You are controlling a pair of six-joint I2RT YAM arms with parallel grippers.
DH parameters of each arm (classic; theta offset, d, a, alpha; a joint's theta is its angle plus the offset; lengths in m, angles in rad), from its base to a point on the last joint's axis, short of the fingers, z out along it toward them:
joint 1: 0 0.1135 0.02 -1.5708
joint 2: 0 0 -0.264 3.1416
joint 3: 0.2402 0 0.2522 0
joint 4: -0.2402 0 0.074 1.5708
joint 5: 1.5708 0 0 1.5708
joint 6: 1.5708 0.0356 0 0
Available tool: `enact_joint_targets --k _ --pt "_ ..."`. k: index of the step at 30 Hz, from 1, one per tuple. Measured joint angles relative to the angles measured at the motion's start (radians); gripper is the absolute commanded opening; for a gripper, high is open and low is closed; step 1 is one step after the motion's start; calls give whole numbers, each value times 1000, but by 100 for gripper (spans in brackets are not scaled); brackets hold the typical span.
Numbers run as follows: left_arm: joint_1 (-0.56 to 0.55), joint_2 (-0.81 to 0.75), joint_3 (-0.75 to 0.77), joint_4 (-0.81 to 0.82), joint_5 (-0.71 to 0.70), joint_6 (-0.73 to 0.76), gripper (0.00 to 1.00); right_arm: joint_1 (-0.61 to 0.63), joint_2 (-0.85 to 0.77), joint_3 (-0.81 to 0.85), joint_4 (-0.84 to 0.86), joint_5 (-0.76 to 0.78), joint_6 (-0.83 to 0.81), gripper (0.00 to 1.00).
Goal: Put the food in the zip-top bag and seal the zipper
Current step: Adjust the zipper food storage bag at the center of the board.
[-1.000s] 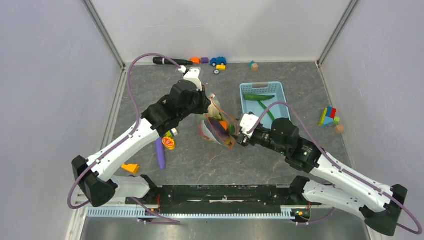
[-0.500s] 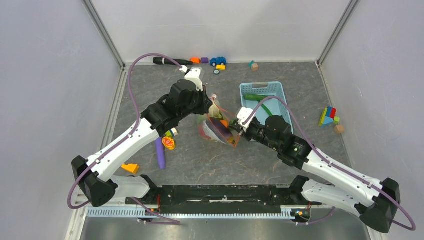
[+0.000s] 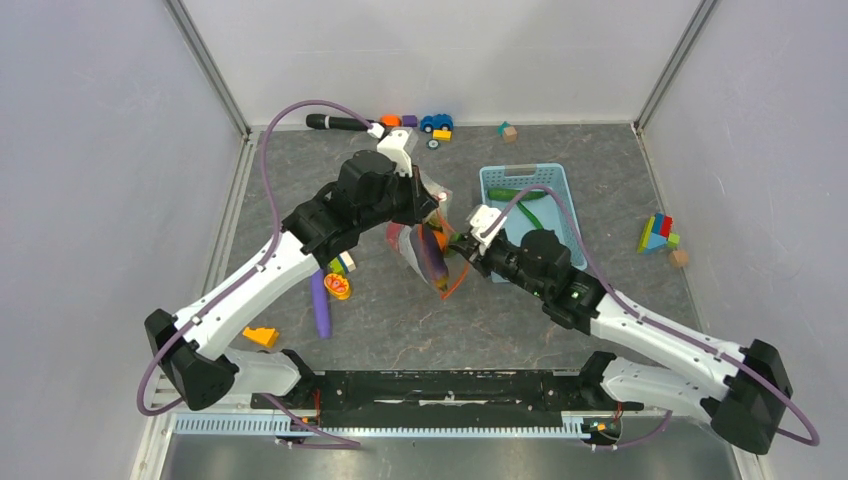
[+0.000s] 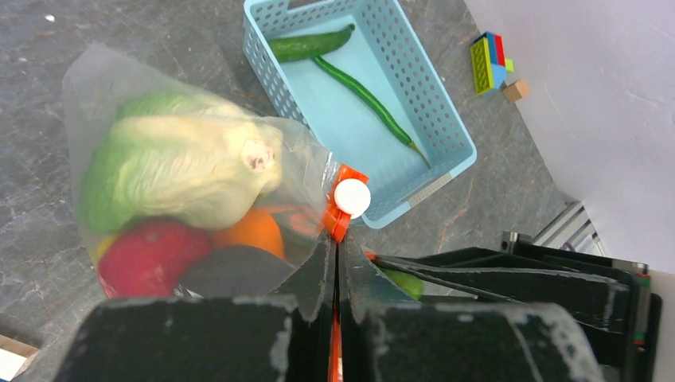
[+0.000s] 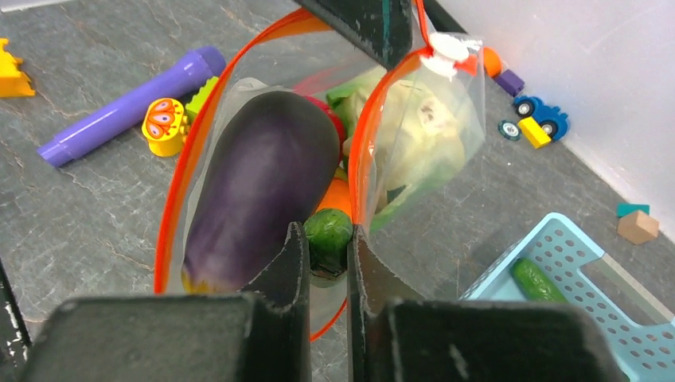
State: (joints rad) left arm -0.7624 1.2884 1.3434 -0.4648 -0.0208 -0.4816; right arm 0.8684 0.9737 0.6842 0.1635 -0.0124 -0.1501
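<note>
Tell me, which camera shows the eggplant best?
Right wrist: the eggplant fills the open bag, close and unblocked. The top view shows only a small purple patch; the left wrist, at most a dark blur.

bag [image 4: 95, 87] 1 | basket [image 4: 398, 79] 1 | eggplant [image 5: 259, 179] 1 | cabbage [image 4: 175, 171] 1 | cucumber [image 4: 310, 45] 1 | round green piece [image 5: 328, 235] 1 | purple stick [image 5: 127, 107] 1

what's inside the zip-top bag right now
Through the clear zip-top bag show a pale green cabbage, a purple eggplant, a red piece and an orange piece; a round green piece sits at its mouth between the right fingers. Anything under these is covered.
</note>
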Motion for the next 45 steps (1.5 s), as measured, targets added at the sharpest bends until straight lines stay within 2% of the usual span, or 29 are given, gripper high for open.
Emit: enact_joint_targets --k 7,16,22,30,34,40,45 --pt "4 48 2 -24 15 -1 2 16 127 45 8 64 -18 0" --pt "4 125 89 -85 -84 -22 2 54 140 62 -11 34 -103 1" --pt "4 140 106 -88 -82 -27 2 57 289 206 -56 60 -98 7" --pt "15 129 77 -77 -80 -42 2 57 401 315 -84 310 48 8" --pt "15 107 45 -87 -78 -43 2 2 417 326 -95 388 192 9" --pt "13 66 22 -87 -63 -48 2 -78 425 327 -95 445 360 10" --pt "12 60 15 -87 -68 -48 2 -88 426 306 -40 361 338 10"
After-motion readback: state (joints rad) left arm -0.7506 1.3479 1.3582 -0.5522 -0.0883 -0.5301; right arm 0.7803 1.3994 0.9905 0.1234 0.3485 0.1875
